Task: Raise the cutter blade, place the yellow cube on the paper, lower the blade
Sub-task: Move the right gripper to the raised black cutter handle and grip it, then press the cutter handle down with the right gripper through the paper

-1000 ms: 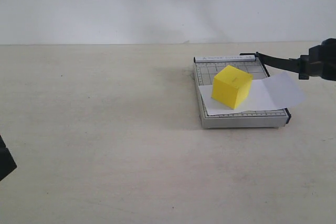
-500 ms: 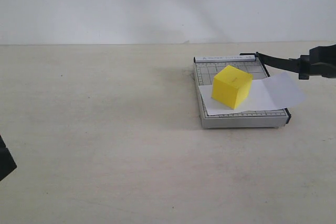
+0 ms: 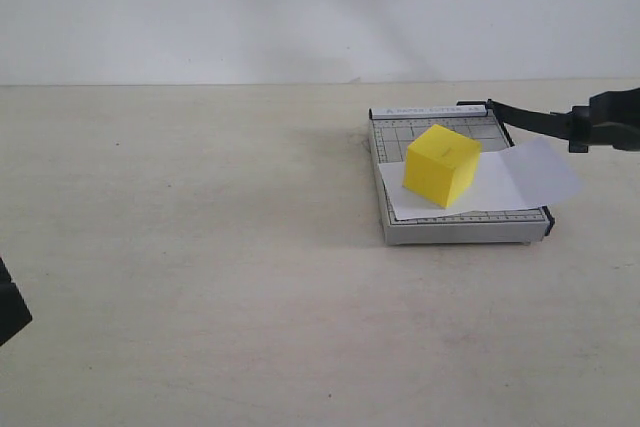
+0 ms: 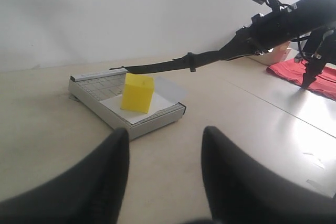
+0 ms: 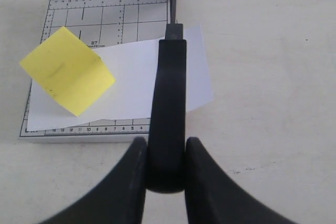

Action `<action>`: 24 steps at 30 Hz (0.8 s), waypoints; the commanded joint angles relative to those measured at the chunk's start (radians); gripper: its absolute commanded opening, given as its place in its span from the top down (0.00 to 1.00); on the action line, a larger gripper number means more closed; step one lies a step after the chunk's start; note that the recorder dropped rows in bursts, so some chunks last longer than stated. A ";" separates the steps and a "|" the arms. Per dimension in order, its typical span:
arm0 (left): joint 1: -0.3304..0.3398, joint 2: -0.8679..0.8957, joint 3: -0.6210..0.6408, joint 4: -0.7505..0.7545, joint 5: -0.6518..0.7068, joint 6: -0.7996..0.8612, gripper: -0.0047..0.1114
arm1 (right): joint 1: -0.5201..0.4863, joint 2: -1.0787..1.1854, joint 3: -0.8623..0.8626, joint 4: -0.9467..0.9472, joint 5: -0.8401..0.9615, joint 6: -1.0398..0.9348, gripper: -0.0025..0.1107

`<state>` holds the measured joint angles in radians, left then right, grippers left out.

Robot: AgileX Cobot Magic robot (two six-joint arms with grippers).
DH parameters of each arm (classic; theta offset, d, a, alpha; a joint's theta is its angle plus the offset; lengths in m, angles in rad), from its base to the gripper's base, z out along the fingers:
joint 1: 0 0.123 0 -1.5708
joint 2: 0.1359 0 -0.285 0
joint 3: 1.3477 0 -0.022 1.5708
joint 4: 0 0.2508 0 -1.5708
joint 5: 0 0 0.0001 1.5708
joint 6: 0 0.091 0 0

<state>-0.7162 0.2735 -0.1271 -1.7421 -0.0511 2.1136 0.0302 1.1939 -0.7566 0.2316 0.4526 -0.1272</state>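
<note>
1. I am watching the right fingers (image 5: 131, 182) closing on the thick rounded handle end of the cutter blade (image 5: 168, 124). In the right wrist view one finger is pressing on each side of the handle, with no gap showing between them and it.
2. The cutter blade is standing raised. In the left wrist view it is slanting up from its hinge at the far corner of the grey cutter board (image 3: 455, 229), and its handle end is hanging above the surface (image 3: 200, 267), beyond the board's right edge.
3. The yellow cube (image 3: 442, 165) is sitting on the paper (image 3: 530, 175), towards the left half of the board. It is lying turned, so that a corner is pointing at the exterior camera rather than a flat face.
4. The paper is lying across the near part of the board's gridded top. Its right end is sticking out past the cutting edge and passing under the raised blade, and that overhanging part is lifting slightly off the surface.
5. The left fingers (image 4: 105, 177) are staying partly open and gripping nothing. They are hovering high over the bare surface, well apart from the board, and are pointing towards it.
6. In the exterior view I am making out only a small dark piece of the left arm at the lower left edge.
</note>
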 commanded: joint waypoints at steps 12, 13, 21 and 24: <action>-0.005 -0.002 0.004 -0.002 -0.001 -0.005 0.59 | 0.003 0.006 0.186 0.005 -0.049 0.006 0.98; -0.005 -0.002 0.004 -0.002 -0.001 -0.005 0.59 | 0.003 0.006 0.194 0.005 -0.052 0.006 0.98; -0.005 -0.002 0.004 -0.002 -0.001 -0.005 0.59 | 0.003 0.006 0.259 0.005 -0.084 0.008 0.98; -0.005 -0.002 0.004 -0.002 -0.001 -0.005 0.59 | 0.003 0.006 0.259 0.005 -0.079 0.008 0.98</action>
<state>-0.7162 0.2735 -0.1271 -1.7421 -0.0511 2.1136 0.0383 1.1962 -0.5230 0.2410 0.2717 -0.1366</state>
